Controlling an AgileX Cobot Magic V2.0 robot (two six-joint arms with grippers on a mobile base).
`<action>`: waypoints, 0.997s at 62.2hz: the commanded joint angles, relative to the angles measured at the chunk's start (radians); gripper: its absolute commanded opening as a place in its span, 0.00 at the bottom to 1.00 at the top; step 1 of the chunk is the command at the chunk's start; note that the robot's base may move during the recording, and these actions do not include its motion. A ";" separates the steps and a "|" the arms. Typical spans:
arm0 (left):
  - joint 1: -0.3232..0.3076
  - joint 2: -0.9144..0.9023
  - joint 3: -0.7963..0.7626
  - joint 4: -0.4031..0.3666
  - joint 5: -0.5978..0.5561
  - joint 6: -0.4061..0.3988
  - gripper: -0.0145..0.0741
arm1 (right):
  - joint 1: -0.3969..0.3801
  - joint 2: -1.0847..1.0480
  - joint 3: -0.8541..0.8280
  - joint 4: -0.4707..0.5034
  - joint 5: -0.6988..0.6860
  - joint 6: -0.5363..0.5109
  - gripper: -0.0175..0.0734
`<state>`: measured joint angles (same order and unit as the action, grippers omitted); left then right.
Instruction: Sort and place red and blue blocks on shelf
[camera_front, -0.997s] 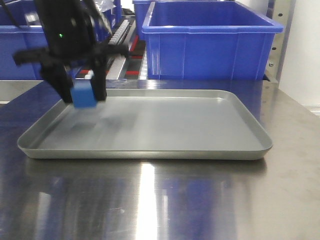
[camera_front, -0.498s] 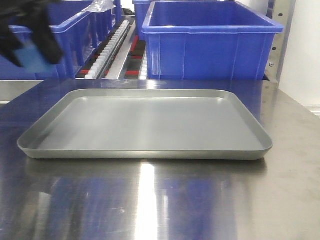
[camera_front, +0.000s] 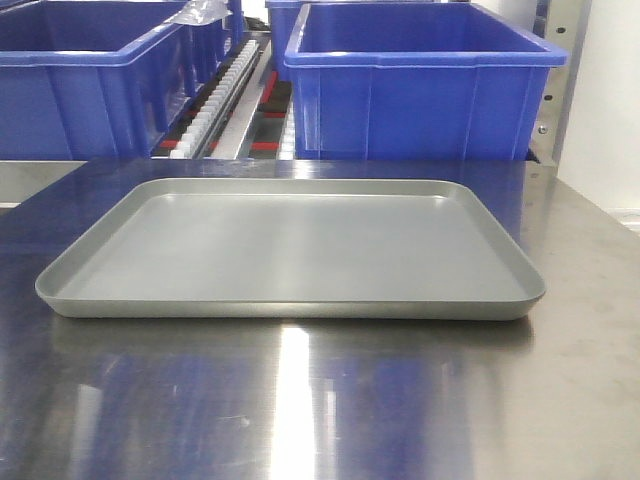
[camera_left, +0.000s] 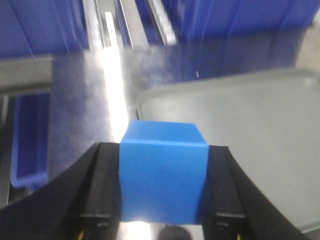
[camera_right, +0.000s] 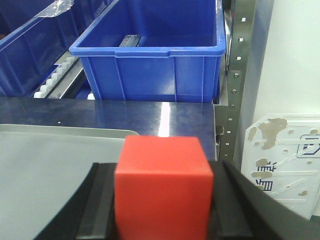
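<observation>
In the left wrist view my left gripper (camera_left: 162, 150) is shut on the blue block (camera_left: 162, 175) and holds it above the steel tabletop, just left of the tray's corner. In the right wrist view my right gripper (camera_right: 164, 167) is shut on the red block (camera_right: 162, 192), to the right of the tray. The shelf shows beyond the table as a grey perforated upright (camera_right: 237, 75) and a roller track (camera_front: 225, 90). Neither gripper nor block appears in the exterior view.
A shallow grey metal tray (camera_front: 290, 305) lies on the shiny steel tabletop (camera_front: 320, 400). A large blue bin (camera_front: 420, 85) stands on the shelf behind it, another (camera_front: 80, 90) to the left. A white panel (camera_right: 285, 160) lies right of the table.
My left gripper, holding the blue block, has risen from the tray's far left corner, swung left and left the exterior view. The tray has not moved.
</observation>
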<state>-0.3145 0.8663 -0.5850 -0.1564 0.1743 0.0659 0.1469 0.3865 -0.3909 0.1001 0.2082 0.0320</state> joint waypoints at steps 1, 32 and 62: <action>0.000 -0.100 0.036 -0.017 -0.148 0.003 0.30 | -0.007 0.006 -0.031 -0.008 -0.094 0.000 0.27; 0.162 -0.445 0.182 -0.017 -0.212 0.003 0.30 | -0.007 0.006 -0.031 -0.008 -0.094 0.000 0.27; 0.162 -0.448 0.182 -0.013 -0.212 0.003 0.30 | -0.007 0.006 -0.031 -0.008 -0.094 0.000 0.27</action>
<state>-0.1531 0.4134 -0.3747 -0.1636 0.0507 0.0665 0.1469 0.3865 -0.3909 0.1001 0.2082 0.0320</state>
